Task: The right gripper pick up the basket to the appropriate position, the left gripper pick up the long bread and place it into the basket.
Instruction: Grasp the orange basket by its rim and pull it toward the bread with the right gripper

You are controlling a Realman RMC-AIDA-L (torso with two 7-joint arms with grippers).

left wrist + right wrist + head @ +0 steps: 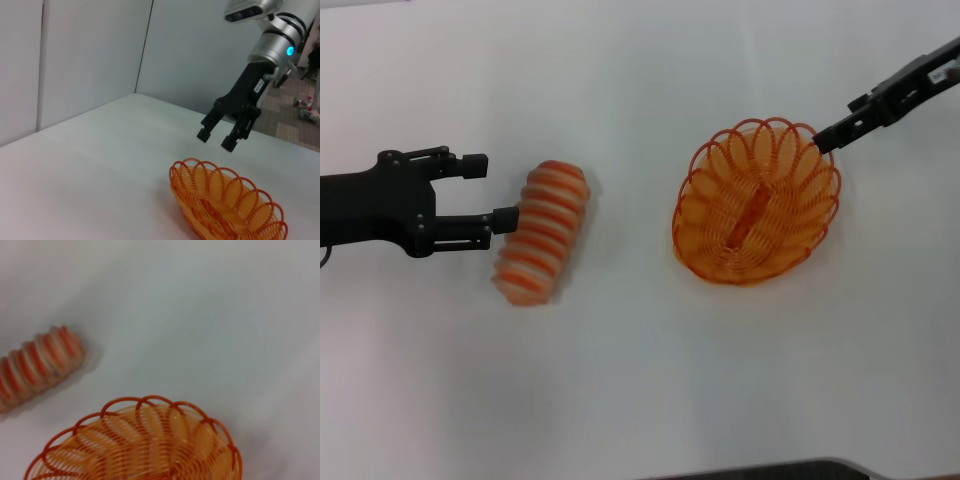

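The long bread [542,232], striped orange and cream, lies on the white table left of centre. My left gripper [490,192] is open just left of the bread's upper end, with one fingertip close to its side. The orange wire basket [780,190] stands empty to the right. My right gripper [828,136] is at the basket's far right rim. In the left wrist view the right gripper [215,140] is open and hovers a little above and behind the basket [225,200]. The right wrist view shows the basket [145,440] and the bread [35,365], but not its own fingers.
The white table [640,380] carries only the bread and the basket. A dark edge [790,468] shows at the table's near side. Grey wall panels [90,55] stand behind the table in the left wrist view.
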